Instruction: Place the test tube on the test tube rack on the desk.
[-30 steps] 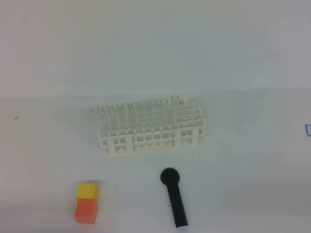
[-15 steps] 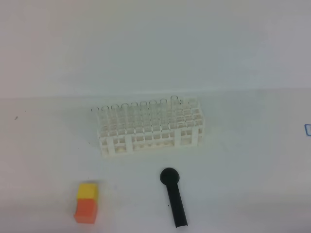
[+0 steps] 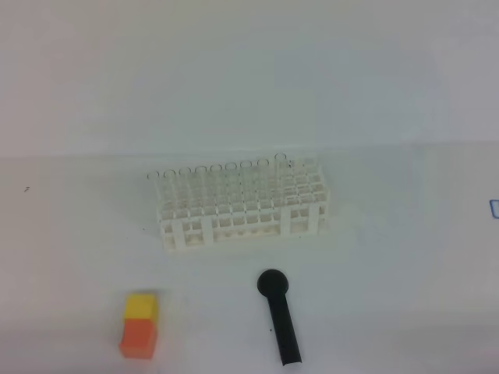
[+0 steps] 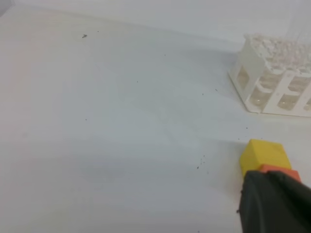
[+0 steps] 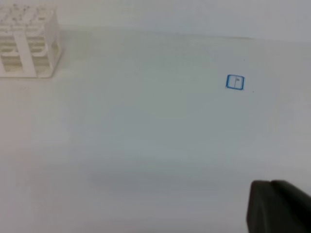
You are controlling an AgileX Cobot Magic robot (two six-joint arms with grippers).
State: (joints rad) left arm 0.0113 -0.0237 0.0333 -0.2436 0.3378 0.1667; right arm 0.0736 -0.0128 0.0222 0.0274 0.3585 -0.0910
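The white test tube rack (image 3: pixel 242 209) stands in the middle of the desk (image 3: pixel 390 273). A row of clear tubes stands in its back holes. The tube at the right end of that row (image 3: pixel 281 165) rises slightly above the others and looks like the test tube. No loose tube lies on the desk. The rack also shows in the left wrist view (image 4: pixel 277 77) and the right wrist view (image 5: pixel 26 46). Neither gripper shows in the high view. Only a dark piece of the left gripper (image 4: pixel 277 204) and of the right gripper (image 5: pixel 279 206) shows at each wrist view's lower right corner.
A black round-headed stick (image 3: pixel 279 315) lies in front of the rack. A yellow-and-orange block (image 3: pixel 140 323) stands at the front left, close to the left gripper (image 4: pixel 265 155). A small blue square mark (image 5: pixel 235 82) is on the desk to the right.
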